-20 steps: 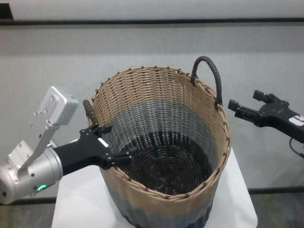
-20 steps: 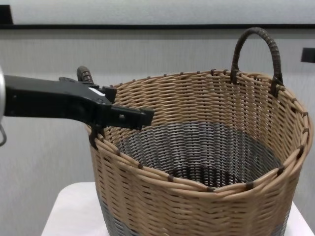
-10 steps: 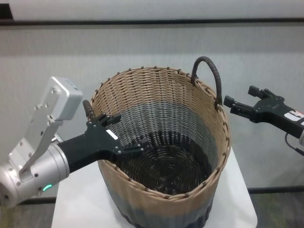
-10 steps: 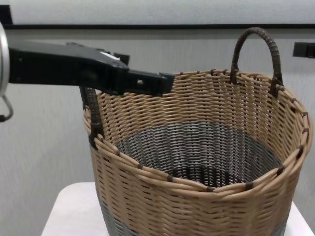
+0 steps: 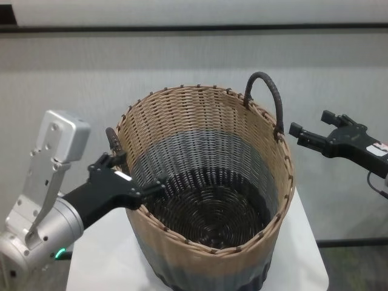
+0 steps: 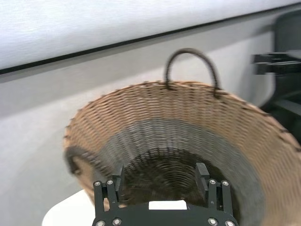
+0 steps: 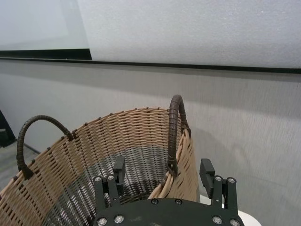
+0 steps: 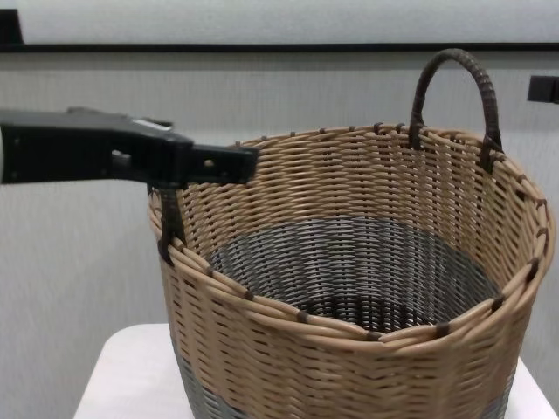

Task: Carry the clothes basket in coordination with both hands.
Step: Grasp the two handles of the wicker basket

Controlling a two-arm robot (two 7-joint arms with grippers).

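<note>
Silver left wrist (image 5: 36, 233), green light, black jaws

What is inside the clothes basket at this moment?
The clothes basket holds no clothes: its dark woven bottom shows bare. One finger of the open left tool reaches over the rim. The near inner wall is hidden. The open right tool is outside.

I see the basket (image 5: 212, 200) woven tan above with a grey band below and a near-black base, and its handles (image 5: 270, 97) are dark brown. Both my grippers, left (image 5: 130, 176) and right (image 5: 312, 134), are black; the table (image 5: 97, 254) is white.
</note>
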